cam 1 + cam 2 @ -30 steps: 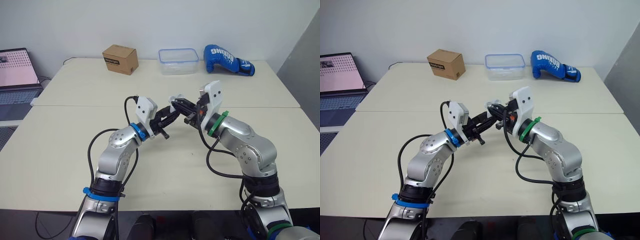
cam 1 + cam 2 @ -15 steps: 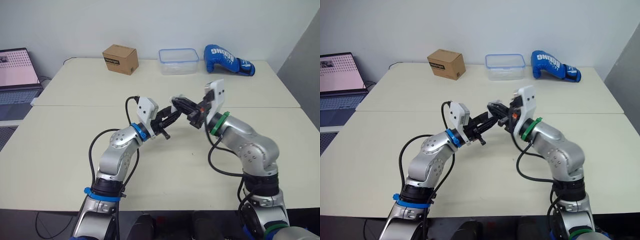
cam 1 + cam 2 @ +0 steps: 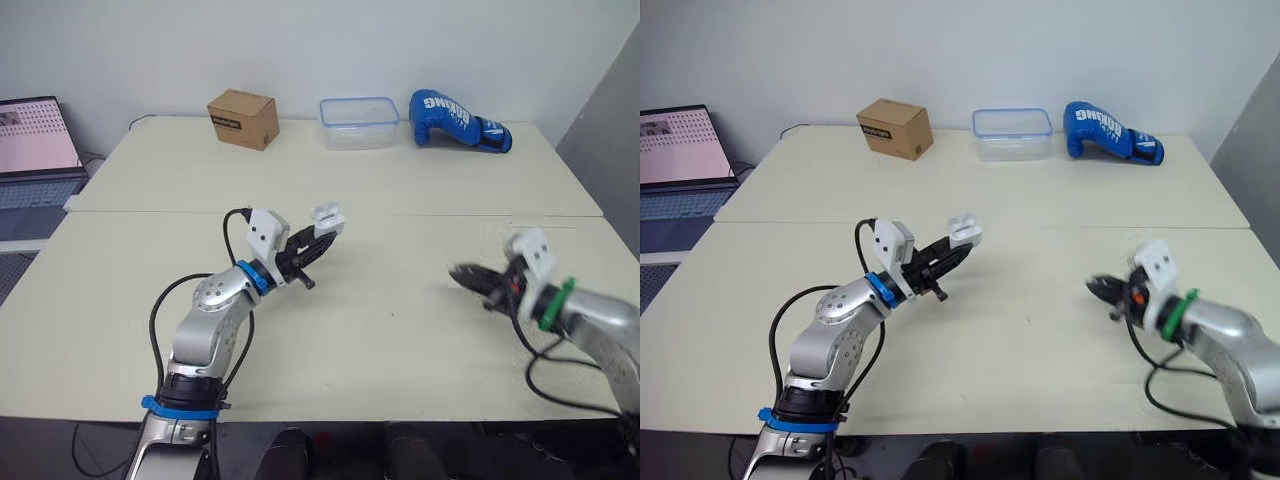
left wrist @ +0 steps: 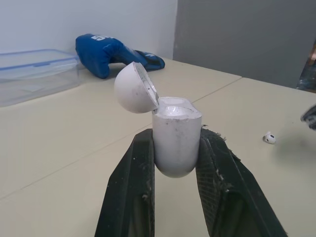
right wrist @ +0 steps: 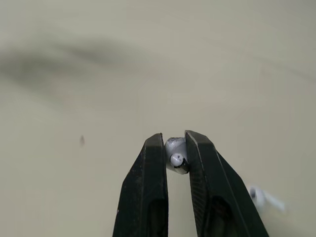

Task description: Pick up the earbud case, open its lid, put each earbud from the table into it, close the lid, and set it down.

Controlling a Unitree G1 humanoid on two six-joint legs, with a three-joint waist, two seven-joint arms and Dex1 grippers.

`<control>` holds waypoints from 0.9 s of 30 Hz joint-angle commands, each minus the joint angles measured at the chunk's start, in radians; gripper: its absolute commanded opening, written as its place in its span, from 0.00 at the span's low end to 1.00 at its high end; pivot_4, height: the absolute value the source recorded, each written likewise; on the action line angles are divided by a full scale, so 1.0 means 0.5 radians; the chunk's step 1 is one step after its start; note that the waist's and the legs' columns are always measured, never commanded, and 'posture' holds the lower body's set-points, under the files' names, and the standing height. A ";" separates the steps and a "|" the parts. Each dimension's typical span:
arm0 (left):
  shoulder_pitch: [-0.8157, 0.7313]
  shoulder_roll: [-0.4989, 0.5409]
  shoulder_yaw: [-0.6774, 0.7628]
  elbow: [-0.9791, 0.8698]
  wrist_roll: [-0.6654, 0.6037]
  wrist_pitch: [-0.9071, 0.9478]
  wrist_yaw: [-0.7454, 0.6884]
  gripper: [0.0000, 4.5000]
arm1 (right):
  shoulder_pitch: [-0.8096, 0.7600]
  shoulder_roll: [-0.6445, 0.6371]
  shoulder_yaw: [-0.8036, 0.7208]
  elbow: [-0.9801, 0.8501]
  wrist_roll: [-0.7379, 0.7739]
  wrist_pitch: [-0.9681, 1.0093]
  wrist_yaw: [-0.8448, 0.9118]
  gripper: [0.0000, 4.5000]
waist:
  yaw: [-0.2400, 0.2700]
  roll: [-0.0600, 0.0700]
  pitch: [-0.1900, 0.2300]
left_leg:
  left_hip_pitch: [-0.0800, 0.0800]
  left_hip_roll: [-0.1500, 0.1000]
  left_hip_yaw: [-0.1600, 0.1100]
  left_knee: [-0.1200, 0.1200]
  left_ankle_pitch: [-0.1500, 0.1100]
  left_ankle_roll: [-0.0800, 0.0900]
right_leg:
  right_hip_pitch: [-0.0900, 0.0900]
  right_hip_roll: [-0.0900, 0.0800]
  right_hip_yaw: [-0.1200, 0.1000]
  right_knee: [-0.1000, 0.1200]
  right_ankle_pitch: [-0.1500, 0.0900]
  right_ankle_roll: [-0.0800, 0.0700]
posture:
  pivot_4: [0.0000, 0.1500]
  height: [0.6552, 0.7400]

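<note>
Fingers (image 5: pixel 152 182) of my right gripper (image 5: pixel 174 140) are drawn close together, pinching an earbud (image 5: pixel 176 159). It sits right between the two tips, with its rounded white body caught between the inner faces and its small round mesh end showing in the gap. A second earbud (image 5: pixel 263 196) lies loose on the table (image 3: pixel 400 180), near those fingers but off to one side and touching neither. This gripper hangs a little above the tabletop, well apart from my left one.

Farther out, my left gripper (image 4: pixel 175 133) is closed on the earbud case (image 4: pixel 175 148). Each black finger (image 4: pixel 133 187) presses one side of the white body. The case's rounded bottom is sunk between the fingers, and its upper half stands clear beyond the tips. It stands upright along the line of the fingers and is raised off the table. Its lid (image 4: pixel 132 89) is swung open on the hinge and tilts back beyond one fingertip, so the mouth is bared. I can see pale hollows inside, but I cannot tell whether anything sits in them.

Past both sets of fingertips, along the far edge of the table, stand a cardboard box (image 3: pixel 241 118), a clear plastic container (image 3: pixel 358 122) with a blue rim and a blue boxing glove (image 3: pixel 455 118), all well apart from my fingers. An open laptop (image 3: pixel 35 150) sits off the table's edge on my left side.
</note>
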 commanded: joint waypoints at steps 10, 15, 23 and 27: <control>-0.069 -0.013 -0.039 -0.085 -0.024 -0.017 -0.011 0.17 | -0.051 0.192 0.229 0.504 -0.327 -0.763 0.225 0.06 | 0.001 -0.001 0.000 | 0.006 0.003 0.005 -0.001 0.000 0.000 | 0.004 0.004 0.006 -0.001 0.000 -0.001 | 1.00 1.00; -0.054 0.014 -0.030 -0.119 -0.027 0.000 -0.009 0.17 | -0.010 0.209 0.217 0.608 -0.353 -0.835 0.254 0.13 | 0.003 0.000 0.000 | 0.006 0.003 0.004 -0.001 0.000 0.000 | 0.004 0.004 0.006 0.000 0.001 -0.002 | 1.00 1.00; -0.037 0.029 -0.037 -0.161 -0.036 0.025 0.003 0.17 | 0.039 0.166 0.188 0.630 -0.371 -0.836 0.268 0.58 | 0.005 0.000 0.000 | 0.007 0.003 0.003 0.000 0.000 0.000 | 0.005 0.004 0.006 0.000 0.001 -0.002 | 1.00 1.00; -0.044 0.023 -0.034 -0.159 -0.038 0.035 0.004 0.17 | 0.040 0.149 0.176 0.599 -0.360 -0.796 0.266 0.58 | 0.006 0.000 0.000 | 0.007 0.003 0.003 0.000 0.000 0.000 | 0.006 0.004 0.006 -0.001 0.001 -0.002 | 1.00 1.00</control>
